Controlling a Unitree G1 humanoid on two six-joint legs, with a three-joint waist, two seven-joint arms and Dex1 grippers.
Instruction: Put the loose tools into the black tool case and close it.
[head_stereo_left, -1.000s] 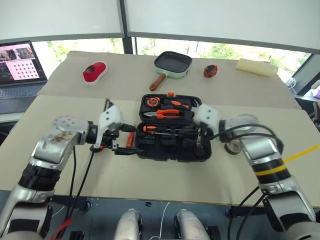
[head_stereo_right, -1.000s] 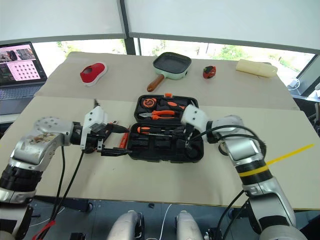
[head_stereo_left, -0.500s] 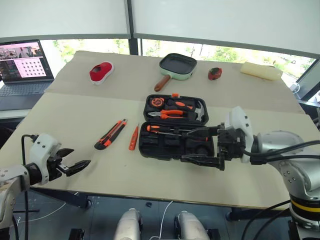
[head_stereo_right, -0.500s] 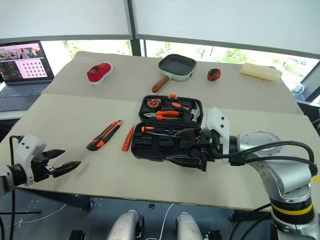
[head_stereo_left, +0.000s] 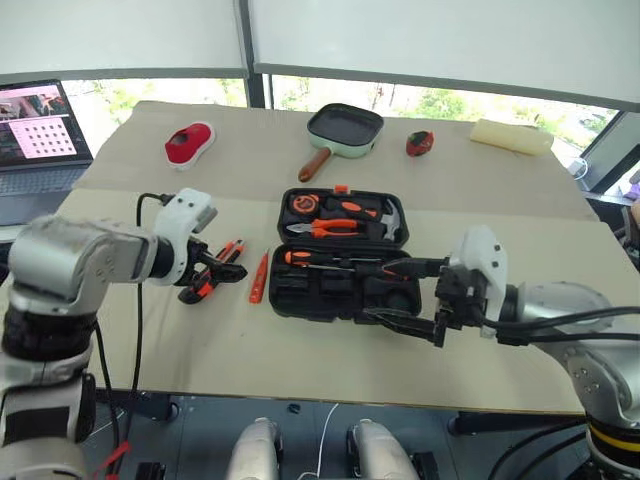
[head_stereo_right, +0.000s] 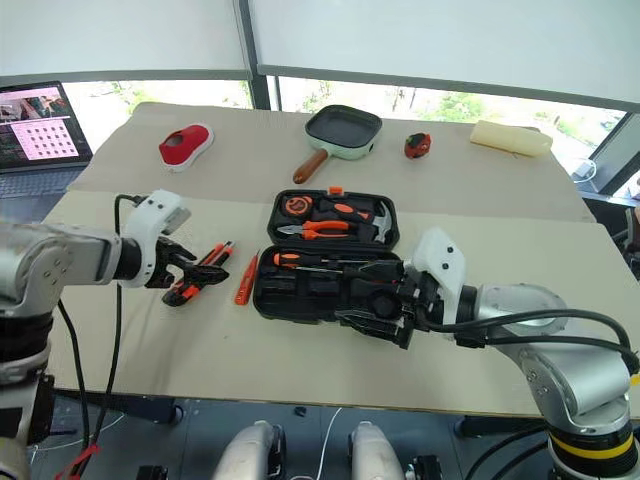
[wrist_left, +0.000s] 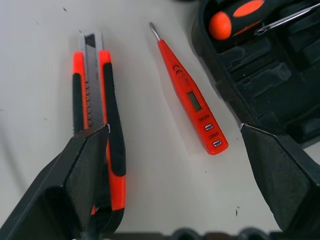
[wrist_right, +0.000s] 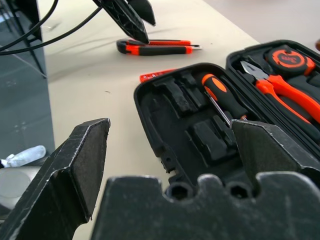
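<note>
The black tool case lies open in the middle of the table. It holds a screwdriver in the near half and pliers, a hammer and a tape measure in the far half. Left of it lie the slim orange tool and the utility knife. My left gripper is open just above the knife; the left wrist view has one finger over the knife's handle end. My right gripper stands open and empty over the case's near right corner.
At the far side of the table are a green frying pan, a red object, a small red-and-black thing and a pale yellow block. A laptop stands off the table's far left. The table's front edge lies close behind the grippers.
The right gripper opened and drew back out of the case to its near right corner. The left gripper swung out to the front left, then came back over the utility knife.
</note>
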